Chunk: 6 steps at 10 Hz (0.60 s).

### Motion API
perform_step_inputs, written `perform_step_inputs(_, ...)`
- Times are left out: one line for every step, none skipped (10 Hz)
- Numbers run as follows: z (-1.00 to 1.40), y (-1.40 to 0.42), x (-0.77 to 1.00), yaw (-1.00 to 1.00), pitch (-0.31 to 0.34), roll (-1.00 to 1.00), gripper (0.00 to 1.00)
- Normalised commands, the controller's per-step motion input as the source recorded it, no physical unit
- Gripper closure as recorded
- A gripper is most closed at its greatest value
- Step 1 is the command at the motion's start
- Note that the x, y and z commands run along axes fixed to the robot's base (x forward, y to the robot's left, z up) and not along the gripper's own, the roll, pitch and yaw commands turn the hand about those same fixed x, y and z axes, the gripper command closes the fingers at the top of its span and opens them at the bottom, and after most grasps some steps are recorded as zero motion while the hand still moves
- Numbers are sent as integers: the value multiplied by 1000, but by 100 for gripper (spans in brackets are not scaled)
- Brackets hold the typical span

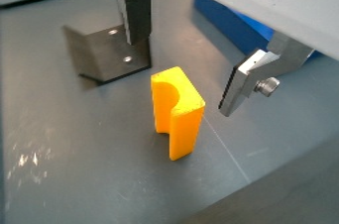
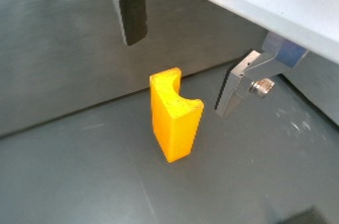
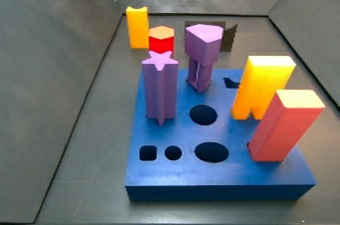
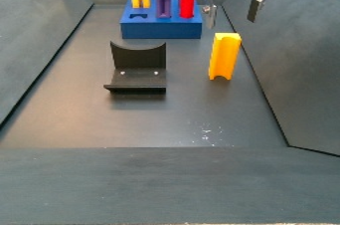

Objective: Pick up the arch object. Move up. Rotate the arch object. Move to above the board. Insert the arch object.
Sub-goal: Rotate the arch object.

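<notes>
The claw (image 1: 189, 50) hangs with fingers apart above the arch (image 1: 176, 112), which stands upright on the tabletop (image 4: 159, 119) near its side edge, apart from the board (image 3: 220, 134); straddling it suits a descent to grasp.

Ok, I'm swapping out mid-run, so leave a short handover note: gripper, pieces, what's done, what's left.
Gripper: open, empty, above the arch object, fingers apart on either side and not touching it.
Arch object: standing upright on the floor, beside the fixture, away from the board.
Board: holds other blocks; several holes are open.
Done: nothing yet; the piece is not grasped.
Left: pick up, lift, rotate, move over the board, insert.
</notes>
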Motion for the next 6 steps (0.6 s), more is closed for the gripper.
perform_step_inputs(-47, -6, 35, 1000, 3, -1, 0)
perform_step_inputs(-45, -6, 36, 1000, 3, -1, 0)
perform_step_inputs(-43, -6, 37, 1000, 3, -1, 0)
perform_step_inputs(-42, -6, 37, 1000, 3, -1, 0)
perform_step_inputs(-42, -6, 38, 1000, 3, -1, 0)
perform_step_inputs(-41, -6, 38, 1000, 3, -1, 0)
